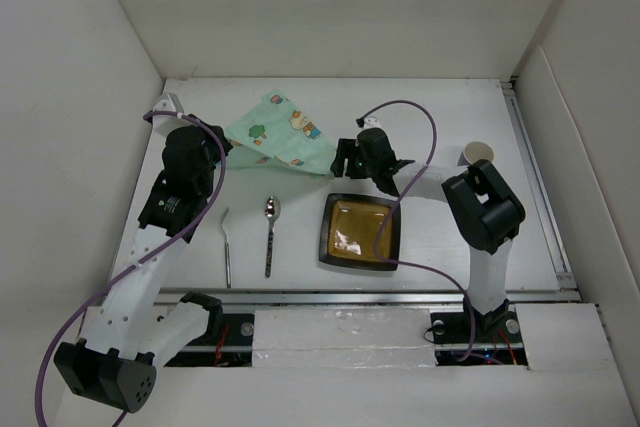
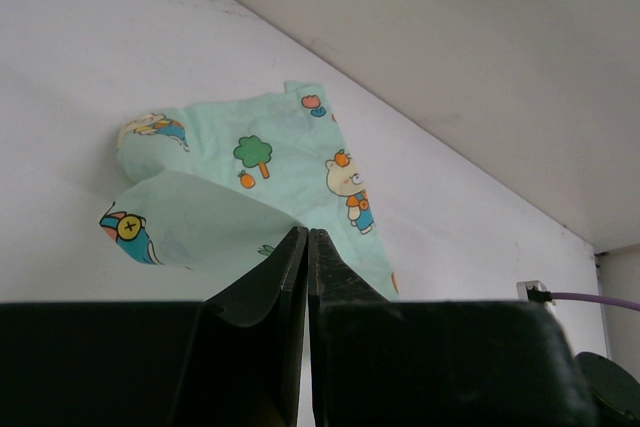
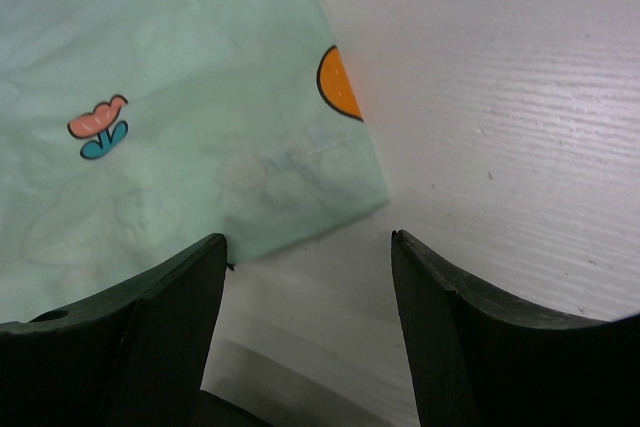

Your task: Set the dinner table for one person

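White counter (image 1: 450, 107): rigid, fixed, nothing to grip; spreads before arms, long axis left-right. Mint-green cloth mat (image 1: 285, 137), far centre: soft, light, take by corners. Brown square plate (image 1: 361, 232) near. Left hand (image 2: 308, 237) pressed together, pinching mat edge. Right hand (image 3: 308, 235) spread astride mat corner.

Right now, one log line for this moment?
left jaws: shut on cloth | right jaws: open at cloth corner | plate, spoon, cup: on table

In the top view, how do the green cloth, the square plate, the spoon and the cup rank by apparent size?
1. green cloth and square plate: about alike, not ranked.
2. spoon: long, thin.
3. cup: smallest, partly hidden.
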You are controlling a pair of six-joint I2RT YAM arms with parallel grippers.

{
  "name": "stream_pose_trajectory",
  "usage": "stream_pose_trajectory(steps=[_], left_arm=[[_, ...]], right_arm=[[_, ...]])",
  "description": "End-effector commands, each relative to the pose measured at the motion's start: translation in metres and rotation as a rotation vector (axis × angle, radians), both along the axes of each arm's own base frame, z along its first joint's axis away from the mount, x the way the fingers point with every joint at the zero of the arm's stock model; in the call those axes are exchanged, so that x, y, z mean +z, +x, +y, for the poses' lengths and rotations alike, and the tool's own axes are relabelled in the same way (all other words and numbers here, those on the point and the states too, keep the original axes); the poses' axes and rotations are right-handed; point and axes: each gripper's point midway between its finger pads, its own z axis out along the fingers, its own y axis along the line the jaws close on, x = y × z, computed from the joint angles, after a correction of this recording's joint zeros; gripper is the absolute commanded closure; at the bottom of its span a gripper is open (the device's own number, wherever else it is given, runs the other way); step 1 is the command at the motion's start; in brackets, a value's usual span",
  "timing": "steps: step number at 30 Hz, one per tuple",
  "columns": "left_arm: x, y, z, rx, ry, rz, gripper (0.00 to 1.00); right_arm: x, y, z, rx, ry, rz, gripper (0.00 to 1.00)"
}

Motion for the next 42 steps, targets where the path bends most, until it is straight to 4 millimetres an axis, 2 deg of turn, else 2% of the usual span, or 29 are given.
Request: stream_pose_trajectory(steps=[1, 4, 6, 7, 10, 12, 14, 15, 17, 19, 20, 21, 22, 23, 24, 26, 27, 28, 29, 31, 32, 33, 35, 36, 38, 39, 40, 41, 42], left_arm=[[0.06, 0.003, -0.003, -0.011, -0.074, -0.174, 1.0], [0.07, 0.006, -0.006, -0.018, -0.084, -0.196, 1.0], [0.067, 0.009, -0.007, -0.022, -0.081, -0.194, 1.0], [0.067, 0.011, -0.007, -0.018, -0.082, -0.193, 1.0], [0.069, 0.017, -0.011, -0.029, -0.09, -0.206, 1.0], [0.074, 0.023, -0.016, -0.043, -0.105, -0.221, 1.0], [0.08, 0.027, -0.017, -0.046, -0.105, -0.234, 1.0], [0.08, 0.033, -0.019, -0.044, -0.107, -0.234, 1.0], [0.086, 0.043, -0.022, -0.048, -0.11, -0.257, 1.0], [0.097, 0.062, -0.026, -0.051, -0.105, -0.261, 1.0], [0.1, 0.07, -0.028, -0.054, -0.098, -0.261, 1.0], [0.114, 0.084, -0.036, -0.076, -0.092, -0.272, 1.0], [0.124, 0.091, -0.035, -0.078, -0.09, -0.282, 1.0], [0.126, 0.098, -0.038, -0.084, -0.082, -0.269, 1.0], [0.147, 0.108, -0.04, -0.102, -0.088, -0.298, 1.0], [0.16, 0.115, -0.034, -0.097, -0.072, -0.308, 1.0], [0.17, 0.116, -0.027, -0.085, -0.067, -0.328, 1.0], [0.17, 0.117, -0.018, -0.076, -0.071, -0.331, 1.0], [0.17, 0.117, -0.018, -0.076, -0.071, -0.331, 1.0], [0.157, 0.118, -0.002, -0.057, -0.075, -0.318, 1.0], [0.15, 0.118, 0.0, -0.064, -0.088, -0.307, 1.0], [0.124, 0.118, 0.003, -0.059, -0.09, -0.259, 1.0], [0.101, 0.118, 0.006, -0.055, -0.095, -0.24, 1.0], [0.073, 0.118, 0.007, -0.049, -0.095, -0.187, 1.0], [0.044, 0.115, 0.005, -0.057, -0.094, -0.124, 1.0], [0.022, 0.111, 0.004, -0.062, -0.104, -0.081, 1.0], [0.009, 0.108, 0.003, -0.064, -0.112, -0.058, 1.0], [0.0, 0.105, 0.003, -0.063, -0.12, -0.042, 1.0], [-0.014, 0.098, 0.002, -0.061, -0.132, -0.016, 1.0]], right_arm=[[0.017, 0.024, 0.01, -0.025, 0.075, -0.031, 0.28], [0.002, 0.029, 0.013, -0.005, 0.059, 0.007, 0.29], [0.002, 0.024, 0.022, 0.043, 0.09, 0.013, 0.35], [0.009, 0.026, 0.03, 0.072, 0.141, -0.019, 0.38], [0.006, 0.023, 0.034, 0.095, 0.184, -0.001, 0.5], [0.008, 0.029, 0.034, 0.098, 0.209, -0.009, 0.72], [0.02, 0.036, 0.034, 0.11, 0.241, -0.043, 1.0], [0.03, 0.044, 0.026, 0.092, 0.256, -0.064, 1.0], [0.061, 0.057, 0.017, 0.092, 0.304, -0.134, 1.0], [0.123, 0.079, -0.007, 0.049, 0.337, -0.255, 1.0], [0.141, 0.086, -0.019, 0.021, 0.315, -0.283, 1.0], [0.178, 0.09, -0.032, 0.013, 0.286, -0.36, 1.0], [0.221, 0.102, -0.048, -0.03, 0.268, -0.443, 1.0], [0.235, 0.099, -0.054, -0.035, 0.226, -0.442, 1.0], [0.254, 0.101, -0.068, -0.045, 0.163, -0.49, 1.0], [0.304, 0.093, -0.087, -0.095, 0.09, -0.568, 1.0], [0.316, 0.084, -0.094, -0.108, 0.022, -0.589, 1.0], [0.301, 0.077, -0.094, -0.106, -0.044, -0.573, 1.0], [0.301, 0.077, -0.094, -0.106, -0.045, -0.573, 1.0], [0.291, 0.063, -0.101, -0.143, -0.105, -0.574, 1.0], [0.282, 0.053, -0.096, -0.136, -0.109, -0.568, 1.0], [0.235, 0.046, -0.1, -0.144, -0.132, -0.484, 1.0], [0.196, 0.033, -0.1, -0.158, -0.124, -0.399, 1.0], [0.151, 0.017, -0.099, -0.14, -0.135, -0.31, 1.0], [0.13, -0.001, -0.089, -0.119, -0.107, -0.302, 1.0], [0.126, -0.016, -0.078, -0.105, -0.085, -0.299, 0.98], [0.102, -0.03, -0.082, -0.11, -0.122, -0.255, 0.9], [0.096, -0.038, -0.083, -0.111, -0.134, -0.24, 0.68], [0.096, -0.045, -0.085, -0.117, -0.136, -0.23, 0.58]])
